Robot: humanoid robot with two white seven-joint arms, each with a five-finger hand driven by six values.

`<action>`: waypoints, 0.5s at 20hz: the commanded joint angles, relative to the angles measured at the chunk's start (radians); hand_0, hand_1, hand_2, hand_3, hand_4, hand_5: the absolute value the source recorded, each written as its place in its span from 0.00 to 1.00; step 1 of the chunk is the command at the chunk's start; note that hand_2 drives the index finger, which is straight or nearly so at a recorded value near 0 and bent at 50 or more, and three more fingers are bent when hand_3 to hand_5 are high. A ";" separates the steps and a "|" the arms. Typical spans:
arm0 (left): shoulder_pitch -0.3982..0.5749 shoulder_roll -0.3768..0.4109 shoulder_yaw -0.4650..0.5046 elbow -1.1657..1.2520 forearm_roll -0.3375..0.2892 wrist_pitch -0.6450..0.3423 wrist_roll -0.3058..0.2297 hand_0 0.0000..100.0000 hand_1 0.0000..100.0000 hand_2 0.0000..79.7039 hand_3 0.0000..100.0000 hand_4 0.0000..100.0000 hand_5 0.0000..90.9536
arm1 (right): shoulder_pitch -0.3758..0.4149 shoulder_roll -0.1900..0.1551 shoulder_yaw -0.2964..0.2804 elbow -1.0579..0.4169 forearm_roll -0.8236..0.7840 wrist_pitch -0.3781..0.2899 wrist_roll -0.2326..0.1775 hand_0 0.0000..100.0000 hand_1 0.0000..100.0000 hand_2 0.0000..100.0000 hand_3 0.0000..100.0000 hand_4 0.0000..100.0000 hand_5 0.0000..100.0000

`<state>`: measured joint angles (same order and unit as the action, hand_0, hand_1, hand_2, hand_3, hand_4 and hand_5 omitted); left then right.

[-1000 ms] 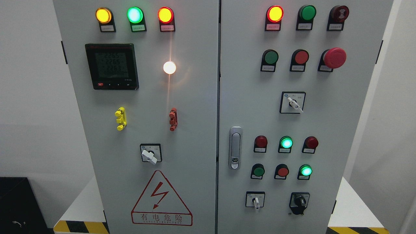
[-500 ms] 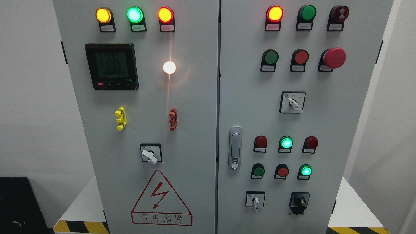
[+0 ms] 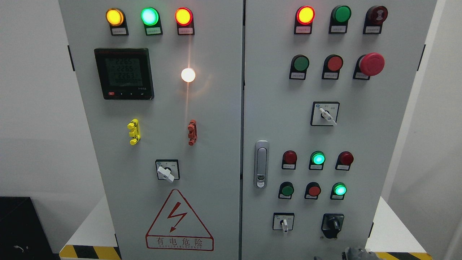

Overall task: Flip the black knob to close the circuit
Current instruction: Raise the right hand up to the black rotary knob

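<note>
Robot hand (image 3: pixel 355 252) just entering at the bottom edge, below the black knob (image 3: pixel 332 224) on the cabinet's right door (image 3: pixel 379 144).

Only a sliver of the hand showed — whether its fingers were spread or curled, I could not tell. The knob sat low on that door, directly above the hand and apart from it. The risk, I judged: a blind reach brushing the white selector switch (image 3: pixel 284 224) to the knob's left instead.

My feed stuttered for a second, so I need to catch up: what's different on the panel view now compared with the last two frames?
A hand has just come into view at the bottom edge, below the black knob, not touching it; which arm it belongs to is unclear. The meter display digits changed slightly. The knob, the white selector switches and the lit lamps are as before.
</note>
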<state>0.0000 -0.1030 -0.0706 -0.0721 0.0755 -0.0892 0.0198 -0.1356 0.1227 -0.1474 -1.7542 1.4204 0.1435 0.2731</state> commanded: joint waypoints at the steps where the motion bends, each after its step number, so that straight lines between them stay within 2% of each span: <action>1: 0.006 0.000 0.000 0.000 0.000 0.000 0.000 0.12 0.56 0.00 0.00 0.00 0.00 | -0.032 -0.002 -0.018 -0.005 0.009 -0.001 0.005 0.00 0.00 0.92 1.00 0.97 0.98; 10: 0.006 0.000 0.000 0.000 0.000 0.000 0.000 0.12 0.56 0.00 0.00 0.00 0.00 | -0.090 -0.002 -0.031 0.025 0.031 -0.001 0.015 0.00 0.00 0.92 1.00 0.97 0.98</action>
<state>0.0000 -0.1030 -0.0706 -0.0721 0.0755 -0.0892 0.0199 -0.1920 0.1225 -0.1607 -1.7489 1.4391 0.1436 0.2863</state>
